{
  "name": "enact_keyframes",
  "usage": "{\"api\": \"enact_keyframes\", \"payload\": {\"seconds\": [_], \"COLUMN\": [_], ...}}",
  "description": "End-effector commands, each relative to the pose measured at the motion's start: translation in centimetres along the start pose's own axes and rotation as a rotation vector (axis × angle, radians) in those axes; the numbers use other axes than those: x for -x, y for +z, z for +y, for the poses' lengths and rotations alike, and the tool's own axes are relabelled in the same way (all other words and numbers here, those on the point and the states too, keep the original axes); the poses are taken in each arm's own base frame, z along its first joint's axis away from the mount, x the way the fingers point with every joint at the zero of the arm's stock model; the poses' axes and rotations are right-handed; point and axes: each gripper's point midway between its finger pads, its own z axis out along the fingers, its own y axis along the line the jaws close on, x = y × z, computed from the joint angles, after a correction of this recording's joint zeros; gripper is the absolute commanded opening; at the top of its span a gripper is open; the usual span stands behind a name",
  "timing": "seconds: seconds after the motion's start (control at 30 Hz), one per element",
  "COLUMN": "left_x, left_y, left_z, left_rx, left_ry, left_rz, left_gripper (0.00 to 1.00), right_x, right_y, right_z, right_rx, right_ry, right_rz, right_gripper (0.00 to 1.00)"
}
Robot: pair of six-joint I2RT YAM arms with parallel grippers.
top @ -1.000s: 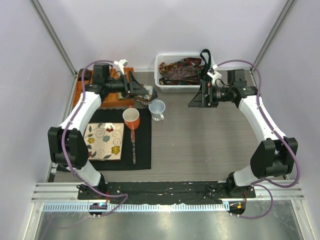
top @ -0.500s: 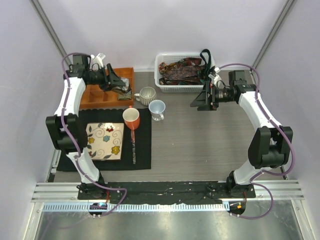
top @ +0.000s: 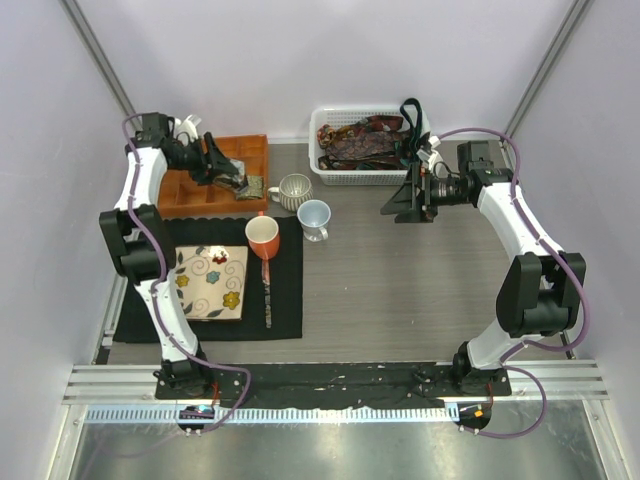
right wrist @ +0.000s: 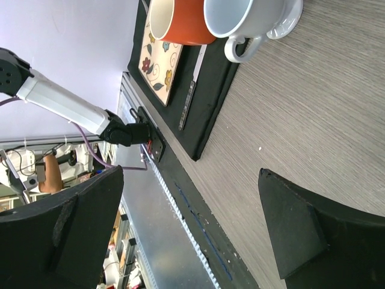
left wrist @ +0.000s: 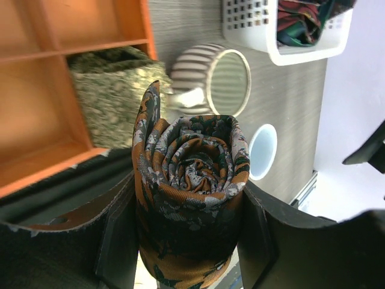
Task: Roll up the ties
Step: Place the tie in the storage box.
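Observation:
My left gripper (left wrist: 187,241) is shut on a rolled tie (left wrist: 191,174), a tight coil of rust-orange fabric with dark and grey patterning, held end-on between both fingers. In the top view that gripper (top: 234,179) hovers over the right end of the orange divided box (top: 190,192). A mottled olive rolled tie (left wrist: 111,99) lies in one compartment of the box, just beyond the held coil. Loose ties (top: 362,140) are heaped in the white basket (top: 322,165) at the back. My right gripper (top: 400,197) stands open and empty in front of the basket, with bare table between its fingers (right wrist: 191,174).
A striped mug (top: 294,190), a pale mug (top: 314,217) and an orange mug (top: 263,236) stand close to the box's right end. A black mat (top: 287,300) carries a floral square plate (top: 210,282) and a utensil (top: 267,295).
My left arm has swung back and left from beside the mugs to the orange box, carrying the rolled tie. The right arm shifted slightly, its gripper still open.

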Motion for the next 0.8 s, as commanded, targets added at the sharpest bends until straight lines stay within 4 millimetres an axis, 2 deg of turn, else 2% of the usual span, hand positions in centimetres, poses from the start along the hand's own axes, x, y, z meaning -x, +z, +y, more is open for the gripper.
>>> {"api": "enact_keyframes", "payload": {"seconds": [0.0, 0.23, 0.43, 0.77], "left_x": [1.2, 1.8, 0.9, 1.0], "left_y": [-0.3, 0.7, 1.9, 2.4], "left_z": [0.7, 3.5, 5.9, 9.9], "left_rx": [-0.026, -0.019, 0.025, 0.207], "left_ry": [0.017, -0.012, -0.030, -0.043], "left_rz": [-0.013, -0.008, 0.025, 0.009], "left_gripper": [0.00, 0.00, 0.00, 0.00], "right_x": [0.4, 0.1, 0.1, -0.3], "right_y": [-0.3, -0.2, -0.2, -0.2], "right_z": [1.1, 0.8, 0.6, 0.3], "right_rx": [0.020, 0.007, -0.001, -0.005], "right_ry": [-0.036, -0.028, -0.027, -0.019], "right_rz": [-0.004, 0.000, 0.001, 0.005], "right_gripper": [0.99, 1.00, 1.00, 0.99]}}
